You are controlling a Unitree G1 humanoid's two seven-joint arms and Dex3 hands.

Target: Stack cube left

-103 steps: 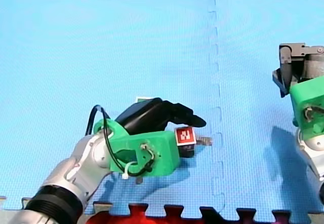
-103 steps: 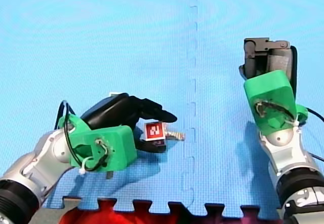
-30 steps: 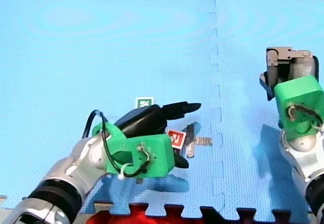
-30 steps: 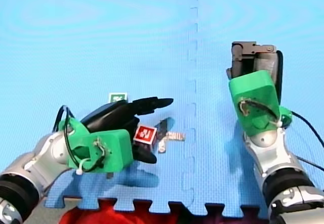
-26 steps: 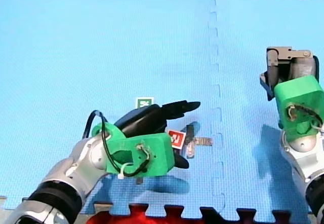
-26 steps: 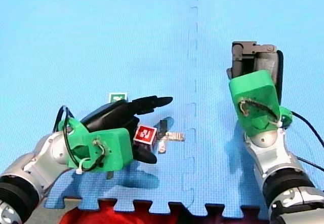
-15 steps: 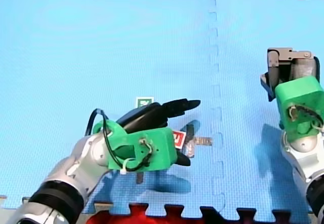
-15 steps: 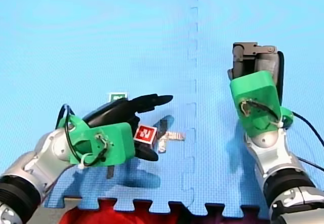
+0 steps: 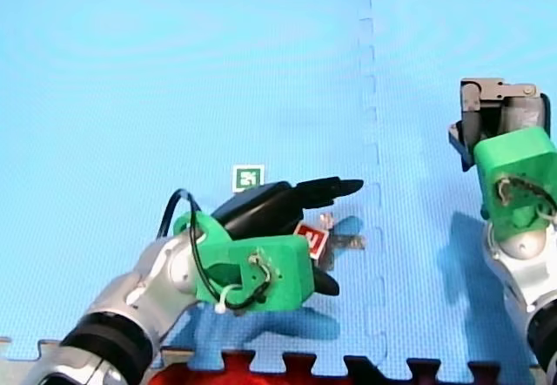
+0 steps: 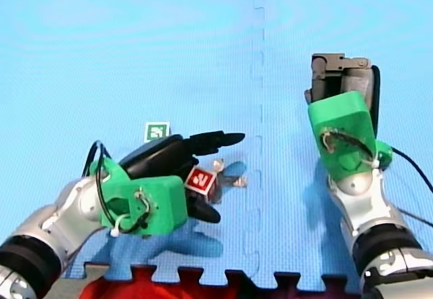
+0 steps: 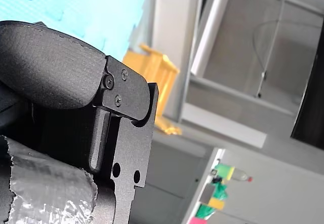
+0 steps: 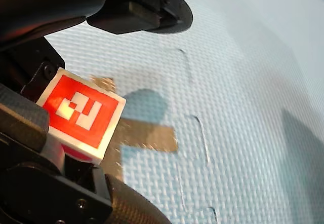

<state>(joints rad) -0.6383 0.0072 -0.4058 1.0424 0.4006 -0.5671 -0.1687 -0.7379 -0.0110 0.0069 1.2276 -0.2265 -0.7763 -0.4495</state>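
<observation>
The left hand (image 10: 159, 158) has the red cube (image 10: 201, 179) on the mat (image 10: 135, 42) near its front edge, with its fingers open around it. Next, it goes onto the green cube (image 10: 157, 132) just behind. The right hand (image 10: 342, 82) is near the right edge; I cannot tell its grip.

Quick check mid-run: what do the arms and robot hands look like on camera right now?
Both forearms are silver with black collars, each ending in a boxy green wrist housing with exposed wiring. The left robot hand, open around the red cube, is glossy black, with a black cable looping over its wrist. The right robot hand, above the blue mat's right side, is grey and black.
</observation>
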